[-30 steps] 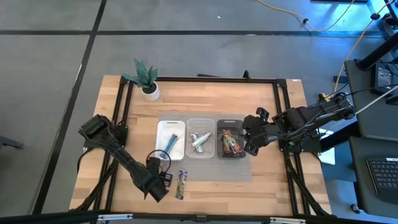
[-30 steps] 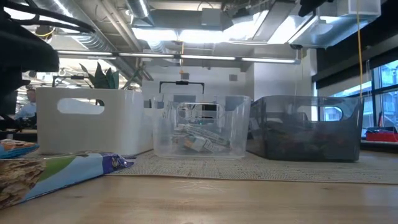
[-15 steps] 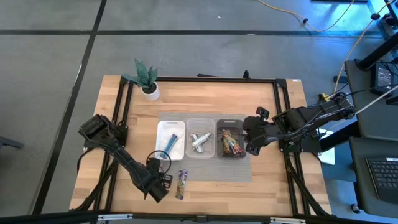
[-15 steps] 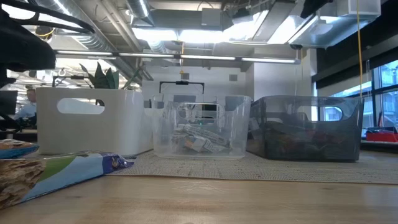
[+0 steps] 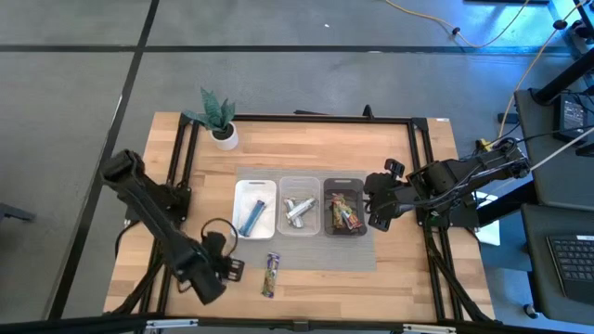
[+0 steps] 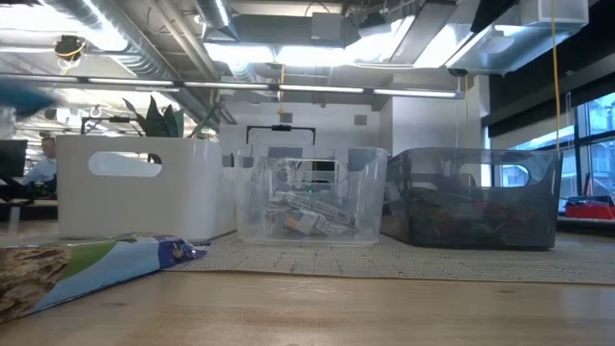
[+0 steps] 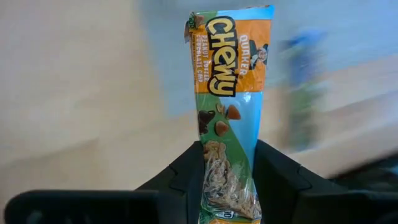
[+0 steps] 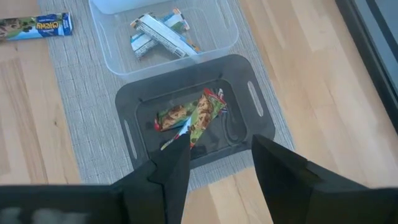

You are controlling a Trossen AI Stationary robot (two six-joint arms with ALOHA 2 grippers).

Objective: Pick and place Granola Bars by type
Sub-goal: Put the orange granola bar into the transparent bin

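My left gripper [image 5: 228, 268] hangs over the near left of the table, shut on a green, orange and blue Chewy granola bar [image 7: 228, 93]. A second such bar [image 5: 270, 276] lies flat across the near edge of the grey mat, also seen in the low view [image 6: 86, 269]. My right gripper [image 5: 376, 210] hovers open at the right end of the dark tray [image 5: 327, 188], which holds brown-green-red bars [image 8: 193, 118]. The clear tray [image 5: 282, 190] holds silver bars [image 5: 298, 211]. The white tray [image 5: 238, 199] holds a blue bar [image 5: 252, 216]. My left gripper pinches the bar between its two fingers [image 7: 186, 177], one on each long side, near the plain end [image 7: 217, 186]. The bar runs along the fingers, and its end printed with the name sticks out past the tips. No part of it shows on the table.
A potted plant [image 5: 219, 119] stands at the far left of the table. A black frame [image 5: 306, 118] runs round the table top. Bare wood lies to the left of the mat and along the near edge.
My left arm has swung up and toward the table's left edge, carrying its gripper a little left. The bar that lay under it at the left of the low view is gone from the table. The other bar lies where it was.
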